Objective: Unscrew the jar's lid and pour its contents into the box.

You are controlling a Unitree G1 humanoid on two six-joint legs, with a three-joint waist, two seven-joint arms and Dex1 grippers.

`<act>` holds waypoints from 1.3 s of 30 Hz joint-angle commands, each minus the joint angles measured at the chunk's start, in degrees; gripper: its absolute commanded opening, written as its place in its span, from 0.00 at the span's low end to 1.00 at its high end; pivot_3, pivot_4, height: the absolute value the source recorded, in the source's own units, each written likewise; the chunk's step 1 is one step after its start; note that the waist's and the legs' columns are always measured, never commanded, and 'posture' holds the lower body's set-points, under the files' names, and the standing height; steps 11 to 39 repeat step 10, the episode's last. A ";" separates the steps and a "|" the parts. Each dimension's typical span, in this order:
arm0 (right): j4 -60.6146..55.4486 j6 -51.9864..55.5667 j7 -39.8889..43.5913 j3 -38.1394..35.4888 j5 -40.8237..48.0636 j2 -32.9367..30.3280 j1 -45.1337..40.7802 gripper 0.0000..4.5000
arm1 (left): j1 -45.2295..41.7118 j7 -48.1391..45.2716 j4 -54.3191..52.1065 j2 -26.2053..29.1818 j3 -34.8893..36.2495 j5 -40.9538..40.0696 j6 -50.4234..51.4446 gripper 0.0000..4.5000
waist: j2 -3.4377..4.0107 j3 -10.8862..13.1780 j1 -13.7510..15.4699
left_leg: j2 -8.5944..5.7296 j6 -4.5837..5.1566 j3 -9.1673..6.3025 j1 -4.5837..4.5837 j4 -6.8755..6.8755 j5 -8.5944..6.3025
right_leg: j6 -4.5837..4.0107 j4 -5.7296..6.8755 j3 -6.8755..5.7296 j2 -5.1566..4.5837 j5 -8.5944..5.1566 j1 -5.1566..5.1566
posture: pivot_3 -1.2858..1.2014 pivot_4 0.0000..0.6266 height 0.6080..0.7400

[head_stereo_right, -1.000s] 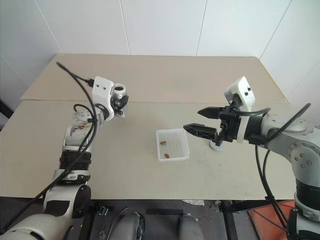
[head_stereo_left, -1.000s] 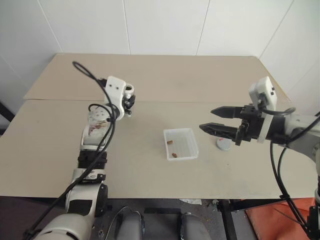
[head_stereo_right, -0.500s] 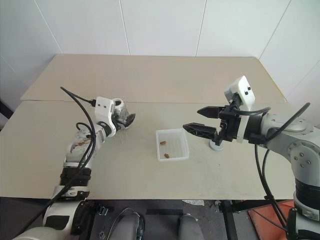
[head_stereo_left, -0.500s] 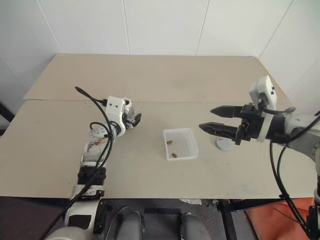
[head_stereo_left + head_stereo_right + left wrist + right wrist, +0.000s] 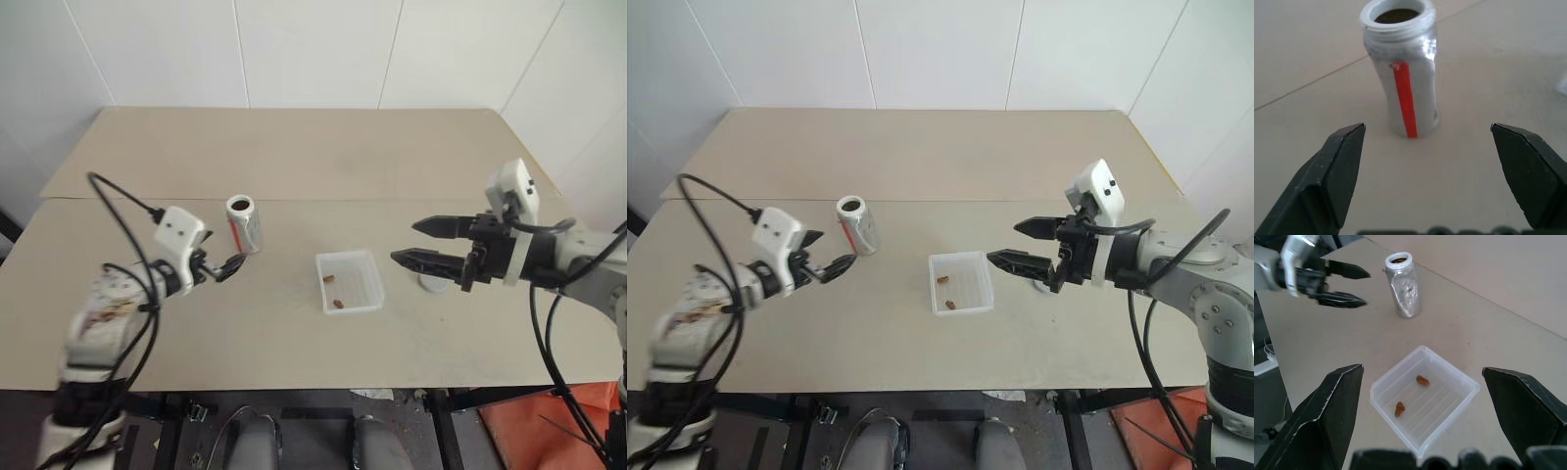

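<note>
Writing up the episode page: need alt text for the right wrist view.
Between the open right gripper, a translucent box holds two brown pieces on a beige table. Beyond it the uncapped jar stands upright, with the open left gripper just short of it.

Beige table (image 5: 294, 147), white wall (image 5: 313, 49)

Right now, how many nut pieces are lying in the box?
2. One nut piece lies nearer the jar; the other nut piece lies closer to the box front wall. None seem hidden.
</note>
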 commanded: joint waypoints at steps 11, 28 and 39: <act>2.02 -9.11 7.46 -2.53 -4.84 -2.94 4.78 1.00 | 6.36 -27.40 13.26 13.73 19.62 -9.81 -23.02 0.99 | 0.00 0.00 0.16 | 0.04 0.00 0.10 0.22 -0.06 0.00 | -0.05 -0.05 0.00 0.01 -0.05 0.16 | 0.52 0.24 1.00; 2.02 -9.11 7.46 -2.53 -4.84 -2.94 4.78 1.00 | 6.36 -27.40 13.26 13.73 19.62 -9.81 -23.02 0.99 | 0.00 0.00 0.16 | 0.04 0.00 0.10 0.22 -0.06 0.00 | -0.05 -0.05 0.00 0.01 -0.05 0.16 | 0.52 0.24 1.00; 2.02 -9.11 7.46 -2.53 -4.84 -2.94 4.78 1.00 | 6.36 -27.40 13.26 13.73 19.62 -9.81 -23.02 0.99 | 0.00 0.00 0.16 | 0.04 0.00 0.10 0.22 -0.06 0.00 | -0.05 -0.05 0.00 0.01 -0.05 0.16 | 0.52 0.24 1.00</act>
